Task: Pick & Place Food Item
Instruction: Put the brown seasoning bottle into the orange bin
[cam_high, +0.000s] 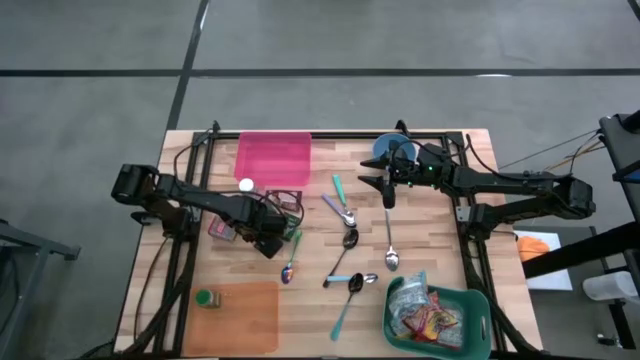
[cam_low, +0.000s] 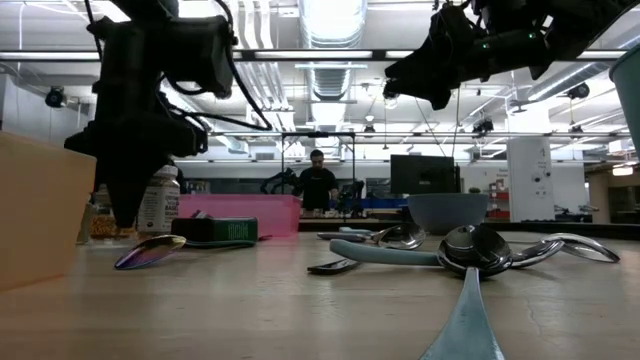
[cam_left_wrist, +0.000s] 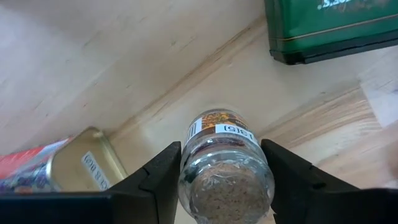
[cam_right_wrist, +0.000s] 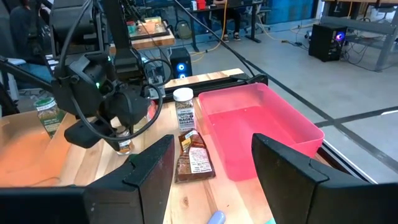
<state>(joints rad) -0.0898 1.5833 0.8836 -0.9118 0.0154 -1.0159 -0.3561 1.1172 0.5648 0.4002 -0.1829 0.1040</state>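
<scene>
A small glass spice jar (cam_left_wrist: 224, 134) with a barcoded label and brown contents stands between several tins on the wooden table (cam_high: 420, 250). My left gripper (cam_left_wrist: 225, 180) points down over it and is shut on it; the high view shows this gripper (cam_high: 268, 240) at the table's left middle. My right gripper (cam_right_wrist: 214, 171) hangs open above the table's far right (cam_high: 386, 188), with nothing between its fingers. A pink tray (cam_high: 273, 158) lies at the far edge and an orange board (cam_high: 240, 315) at the near left. My left gripper pinches the spice jar's glass wall (cam_left_wrist: 186, 163) between its two fingers (cam_left_wrist: 163, 174), one on each opposite side, near the jar's upper end. The fingers come from above, pointing down. The jar stands roughly upright, with its lower end (cam_left_wrist: 217, 117) at the table.
A green tin (cam_left_wrist: 329, 28) and a gold tin (cam_left_wrist: 81, 165) lie close to the jar, with a white-lidded jar (cam_right_wrist: 183, 109) and a brown packet (cam_right_wrist: 194, 158) beyond. Several spoons (cam_high: 348, 240) are scattered mid-table. A blue bowl (cam_high: 393, 150), a green basket (cam_high: 440, 315) and a green-lidded jar (cam_high: 205, 298) stand around.
</scene>
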